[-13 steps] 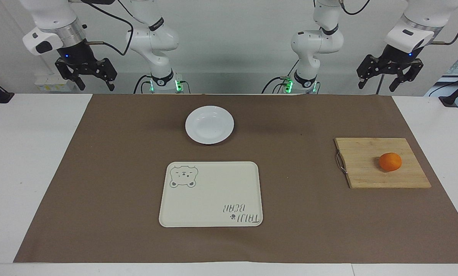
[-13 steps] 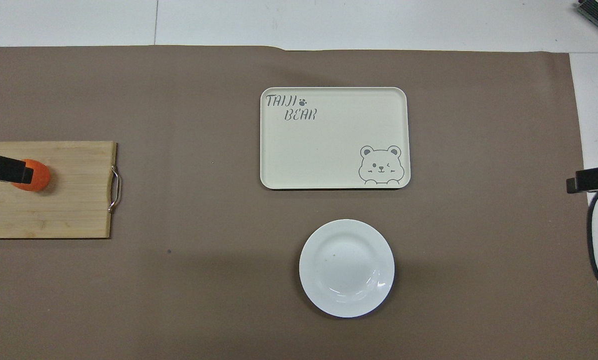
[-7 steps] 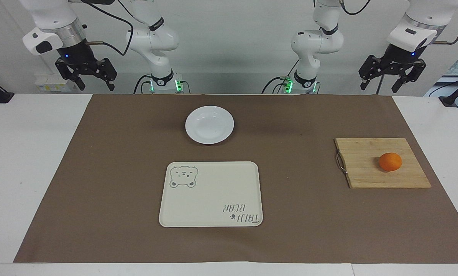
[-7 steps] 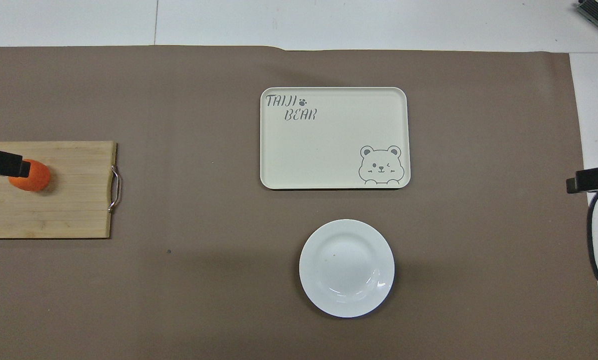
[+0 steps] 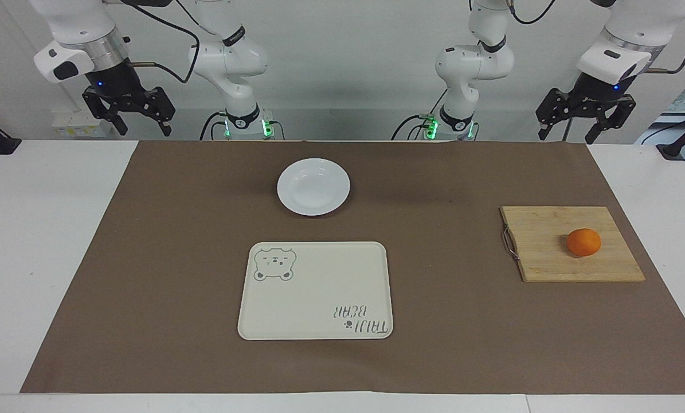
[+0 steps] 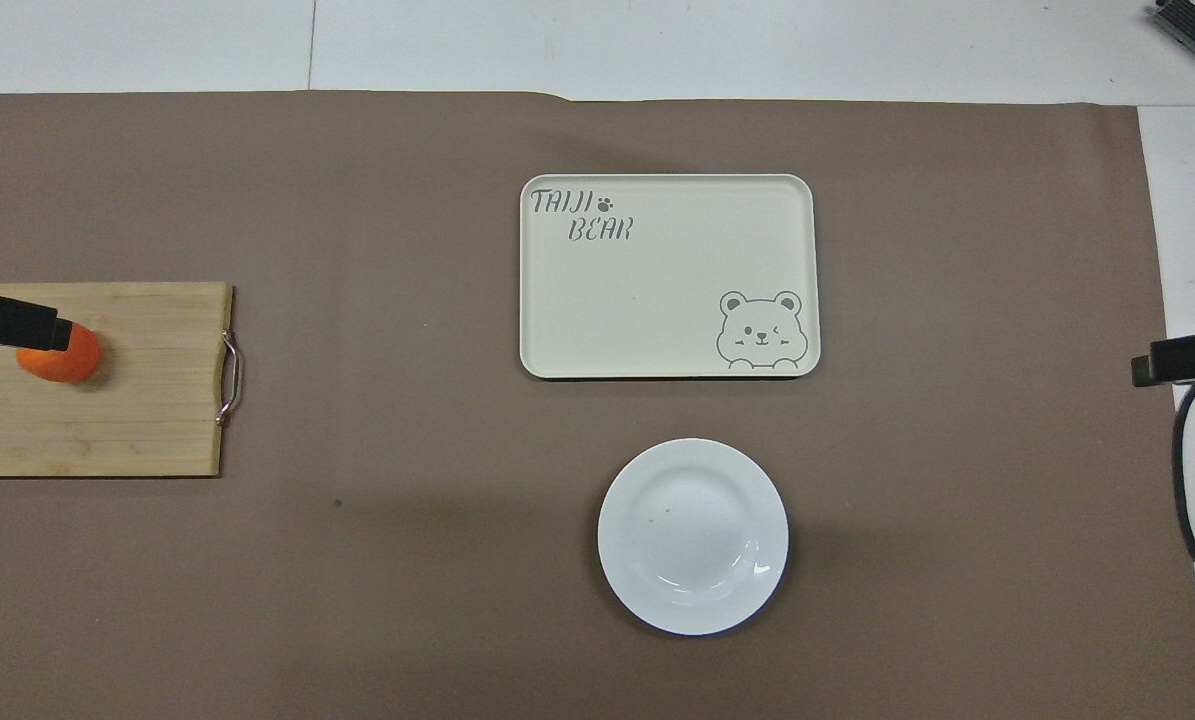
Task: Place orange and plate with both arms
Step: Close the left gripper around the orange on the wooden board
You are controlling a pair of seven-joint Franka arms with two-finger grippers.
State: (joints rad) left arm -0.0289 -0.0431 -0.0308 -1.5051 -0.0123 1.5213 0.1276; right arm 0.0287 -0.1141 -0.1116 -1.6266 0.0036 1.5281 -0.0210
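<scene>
Right gripper (image 5: 129, 120): raised in the air at the right arm's end of the table, above the edge nearest the robots; fingers spread apart, nothing between them. Right arm waiting.

Plate (image 5: 313, 187): lying flat on the brown mat (image 5: 147, 258), well apart from the right gripper, lower and toward the table's middle. No contact with either gripper.

Cream tray (image 5: 315, 291) with bear drawing: flat on the mat, farther from the robots than the plate, near it but apart from it; nothing lies on it.

Wooden cutting board (image 5: 554, 246): on the mat at the left arm's end of the table.

Orange (image 5: 583, 242): resting on the board, well below the left gripper and apart from it.

Left gripper (image 5: 585, 117): held high over the left arm's end of the table, fingers apart, carrying nothing. In the overhead view a black fingertip (image 6: 12, 320) overlaps the orange, but the facing view shows clear air between them.
</scene>
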